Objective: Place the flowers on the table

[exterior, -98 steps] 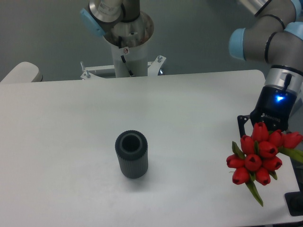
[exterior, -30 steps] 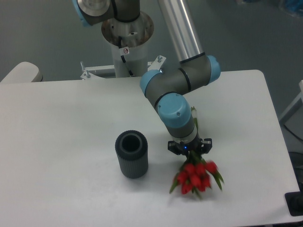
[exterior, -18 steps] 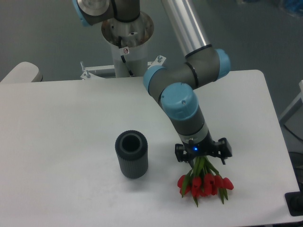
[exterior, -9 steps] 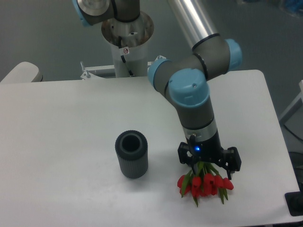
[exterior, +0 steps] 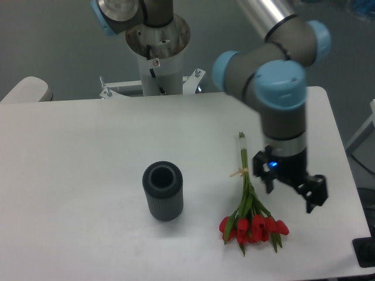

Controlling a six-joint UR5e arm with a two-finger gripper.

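Note:
The flowers [exterior: 249, 219], a bunch of red tulips with long green stems tied with pale string, lie flat on the white table [exterior: 76, 152]. The heads point toward the front edge and the stems toward the back. My gripper [exterior: 291, 188] is open and empty. It hovers just right of the stems, clear of the bunch.
A dark grey ribbed cylinder vase [exterior: 163, 191] stands upright left of the flowers. The robot base [exterior: 157, 50] stands behind the table's far edge. The table's right edge runs close to the gripper.
The gripper has let go of the flowers, risen and moved right. The bunch now lies fully in view on the table, in the same spot.

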